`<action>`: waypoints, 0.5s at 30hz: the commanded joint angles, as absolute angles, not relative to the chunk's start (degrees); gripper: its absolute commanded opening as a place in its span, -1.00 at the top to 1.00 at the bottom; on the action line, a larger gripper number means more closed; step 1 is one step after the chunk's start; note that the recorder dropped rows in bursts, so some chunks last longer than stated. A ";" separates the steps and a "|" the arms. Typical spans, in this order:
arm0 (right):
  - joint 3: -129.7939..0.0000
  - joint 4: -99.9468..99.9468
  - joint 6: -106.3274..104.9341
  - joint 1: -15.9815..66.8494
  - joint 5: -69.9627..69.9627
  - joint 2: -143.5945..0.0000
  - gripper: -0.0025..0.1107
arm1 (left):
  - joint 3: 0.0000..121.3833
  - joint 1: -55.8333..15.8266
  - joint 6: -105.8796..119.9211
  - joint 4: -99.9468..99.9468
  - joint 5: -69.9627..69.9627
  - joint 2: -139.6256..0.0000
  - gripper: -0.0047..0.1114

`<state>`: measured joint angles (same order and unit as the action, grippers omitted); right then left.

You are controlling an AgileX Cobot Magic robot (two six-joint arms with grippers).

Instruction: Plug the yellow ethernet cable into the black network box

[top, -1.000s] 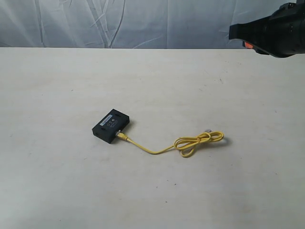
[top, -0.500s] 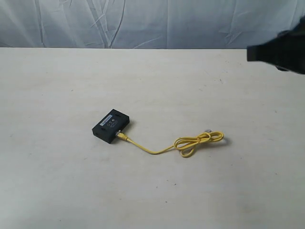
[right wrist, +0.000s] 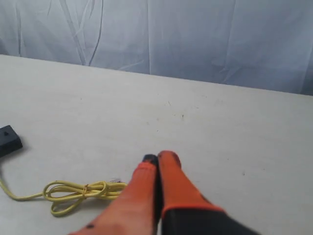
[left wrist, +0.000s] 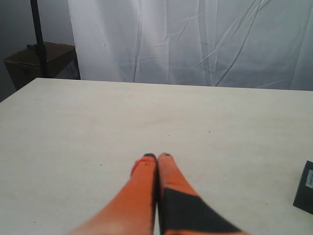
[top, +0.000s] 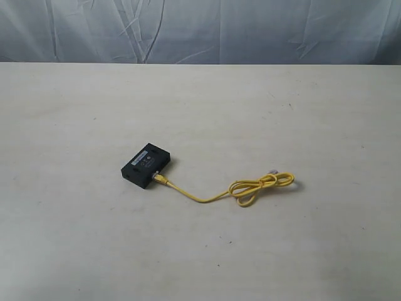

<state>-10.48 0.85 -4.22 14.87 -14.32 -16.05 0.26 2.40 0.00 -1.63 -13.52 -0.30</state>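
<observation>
The black network box (top: 146, 165) lies flat left of the table's middle, with a pale label strip on top. One end of the yellow ethernet cable (top: 207, 197) sits in the box's near side. Its knotted loop (top: 260, 187) lies to the right, and the free clear plug (top: 273, 172) rests beside the loop. Neither gripper shows in the exterior view. My left gripper (left wrist: 157, 156) is shut and holds nothing above bare table; the box's corner (left wrist: 305, 188) shows at that view's edge. My right gripper (right wrist: 159, 157) is shut and holds nothing, held high and well back from the loop (right wrist: 80, 192). The box (right wrist: 7, 138) lies beyond.
A pale table (top: 75, 100) carries everything, backed by a white wrinkled curtain (top: 200, 28). A black stand pole (left wrist: 38, 34) and a brown box (left wrist: 41, 61) stand off the table's far corner in the left wrist view.
The dark arm at the upper right of the exterior view has drawn back to the right and left the frame. The box and cable have not moved.
</observation>
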 commanded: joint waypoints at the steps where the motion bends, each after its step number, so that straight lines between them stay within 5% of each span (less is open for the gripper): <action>1: -5.31 0.00 -4.59 13.32 -13.58 -6.38 0.95 | 0.00 2.10 0.00 -1.43 -13.30 0.00 0.92; 15: 0.00 1.77 -4.37 8.67 -13.15 0.00 0.95 | 0.00 2.10 0.00 -1.43 -13.30 0.00 0.92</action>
<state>-0.29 1.58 -4.35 9.00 -14.20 -0.38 0.26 2.40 0.00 -1.63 -13.52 -0.30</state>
